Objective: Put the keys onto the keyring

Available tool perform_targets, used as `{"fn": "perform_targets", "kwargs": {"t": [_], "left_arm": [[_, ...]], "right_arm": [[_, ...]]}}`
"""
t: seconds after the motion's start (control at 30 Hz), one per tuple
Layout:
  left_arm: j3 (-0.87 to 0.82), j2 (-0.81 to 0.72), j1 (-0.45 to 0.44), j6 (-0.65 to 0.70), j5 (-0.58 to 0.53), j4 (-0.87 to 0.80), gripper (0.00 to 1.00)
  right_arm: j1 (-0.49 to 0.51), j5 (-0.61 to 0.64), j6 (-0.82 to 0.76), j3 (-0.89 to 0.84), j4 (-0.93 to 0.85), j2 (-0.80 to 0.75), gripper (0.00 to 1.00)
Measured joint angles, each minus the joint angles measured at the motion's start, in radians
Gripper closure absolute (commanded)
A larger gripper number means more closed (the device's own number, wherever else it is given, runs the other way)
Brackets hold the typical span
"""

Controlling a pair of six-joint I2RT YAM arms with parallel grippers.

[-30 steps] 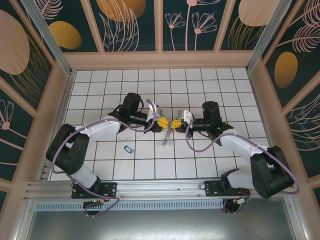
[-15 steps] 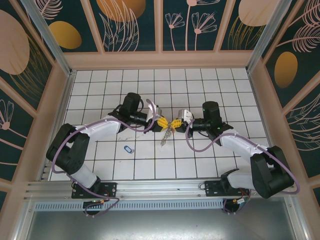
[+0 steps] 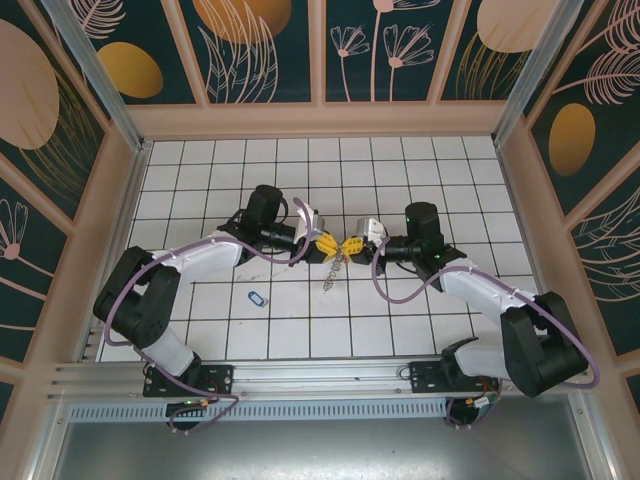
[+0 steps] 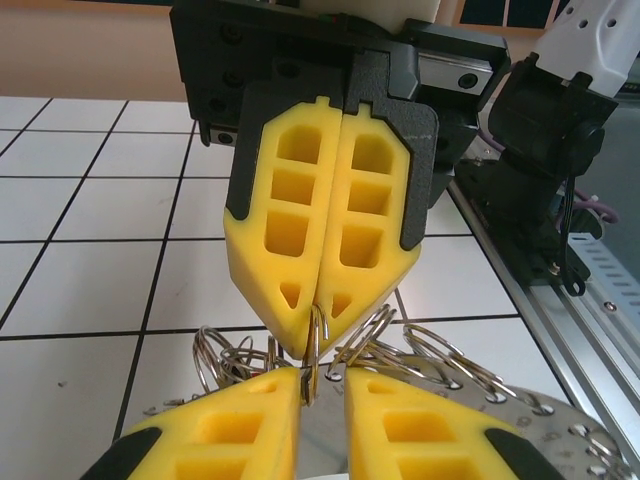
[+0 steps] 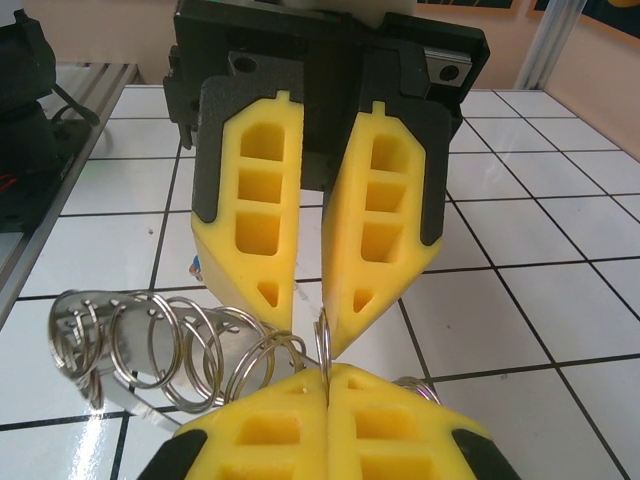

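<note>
My two grippers meet tip to tip above the middle of the floor, the left gripper (image 3: 325, 245) facing the right gripper (image 3: 350, 247). The keyring (image 3: 330, 272), a metal band strung with several wire split rings (image 5: 180, 345), hangs beneath them. My right gripper (image 5: 327, 372) is shut on one upright split ring (image 5: 322, 345). My left gripper (image 4: 323, 375) has a narrow gap between its yellow fingers (image 4: 215, 430). That same ring (image 4: 313, 350) stands in the gap against the left finger. One of the keys, with a blue oval head (image 3: 257, 298), lies alone on the tiles front left.
White tiled floor (image 3: 400, 170) inside peach walls (image 3: 320, 120). A metal rail (image 3: 320, 375) runs along the near edge, and the right arm's base (image 4: 545, 200) stands close beside it. Purple cables loop along both arms.
My left gripper's fingers have drawn a little closer together around the ring. The hanging keyring has swung slightly. Both arms are nearly where they were.
</note>
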Motion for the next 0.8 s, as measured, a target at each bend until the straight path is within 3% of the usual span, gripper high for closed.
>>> {"fn": "perform_targets", "kwargs": {"t": [0.57, 0.7, 0.8], "left_arm": [[0.0, -0.001, 0.0, -0.007, -0.029, 0.011, 1.0], [0.0, -0.003, -0.001, -0.007, -0.047, 0.011, 1.0], [-0.012, -0.009, -0.005, -0.011, -0.07, 0.029, 1.0]], "right_arm": [[0.001, 0.002, 0.003, 0.0, 0.001, 0.005, 1.0], [0.003, 0.019, 0.004, 0.0, 0.0, 0.005, 0.9], [0.006, 0.051, -0.003, 0.0, 0.0, 0.002, 0.77]]}}
